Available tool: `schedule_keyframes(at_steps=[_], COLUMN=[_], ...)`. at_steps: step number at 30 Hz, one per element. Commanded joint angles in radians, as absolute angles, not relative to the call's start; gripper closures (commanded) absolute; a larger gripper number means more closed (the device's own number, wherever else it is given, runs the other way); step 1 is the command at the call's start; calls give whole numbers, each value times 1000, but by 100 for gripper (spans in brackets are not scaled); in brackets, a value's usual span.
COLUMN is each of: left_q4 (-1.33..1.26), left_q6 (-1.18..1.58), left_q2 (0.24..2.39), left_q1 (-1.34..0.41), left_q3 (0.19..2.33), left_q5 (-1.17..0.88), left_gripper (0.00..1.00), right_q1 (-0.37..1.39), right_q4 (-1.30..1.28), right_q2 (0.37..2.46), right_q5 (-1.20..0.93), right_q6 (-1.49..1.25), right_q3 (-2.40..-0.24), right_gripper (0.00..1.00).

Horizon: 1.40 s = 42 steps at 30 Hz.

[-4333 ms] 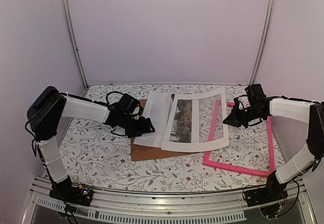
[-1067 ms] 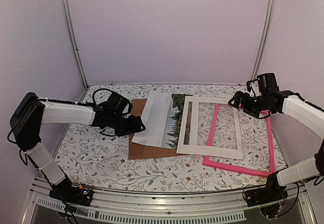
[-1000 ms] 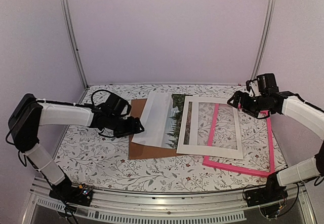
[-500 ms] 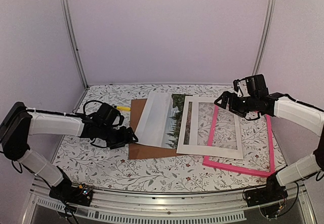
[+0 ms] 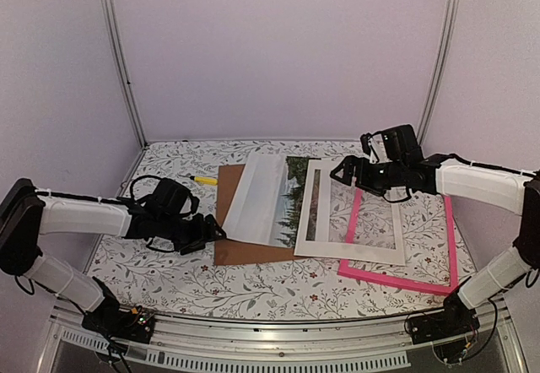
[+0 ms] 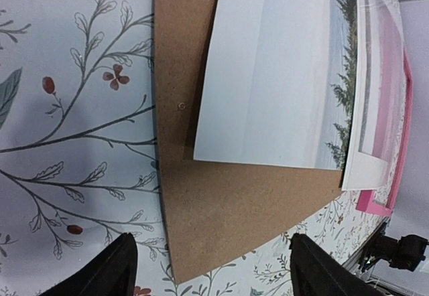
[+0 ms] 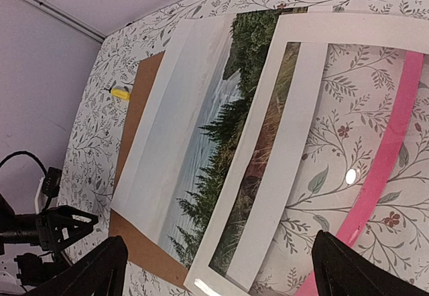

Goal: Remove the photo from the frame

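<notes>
Floral surface [image 5: 152,263]. Pink frame [image 5: 392,278] flat at right, long axis near-to-far. Photo [image 5: 261,196] lies left of it on brown board [image 5: 245,253], right edge under white mat [image 5: 350,253], long axis near-to-far. Left tool [image 5: 211,236] spread, empty, beside board's left edge. Right tool [image 5: 342,175] spread, empty, above mat's far edge.

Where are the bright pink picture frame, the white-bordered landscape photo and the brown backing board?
bright pink picture frame [image 5: 395,278]: top external view, its near rail.
white-bordered landscape photo [image 7: 201,142]: right wrist view, pale printed area.
brown backing board [image 6: 234,209]: left wrist view, bare lower part.
</notes>
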State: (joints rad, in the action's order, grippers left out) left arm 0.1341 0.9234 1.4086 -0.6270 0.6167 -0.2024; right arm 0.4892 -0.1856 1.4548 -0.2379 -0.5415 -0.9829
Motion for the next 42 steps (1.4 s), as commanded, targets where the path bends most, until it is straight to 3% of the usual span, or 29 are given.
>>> schedule_keyframes(at_steps=[1,15,31,36,42], left_q4=[72,-120,-248,-267,-310], left_q6=[972,990,991,995,1012], left_q2=[1357,1468,1574,1603,1623], left_q1=[-617,-565,-555,-555,-547], left_q3=[585,601,587,583,553], left_q5=[-200,-321,-369,-383,-376], left_gripper=[20,20,20,24,35], right_q1=[517,598,603,603,603], right_q4=[-133,-86,-89,-89,-92], right_q2=[1498,1623,1625,1631,1629], right_q5=[-241,-275,-271,-273,-271], right_q6=[-566,-588,-583,-584,-583], right_q3=[-1020,-1071,-1047,-1049,-1051], right_gripper=[1,1,1,1,1])
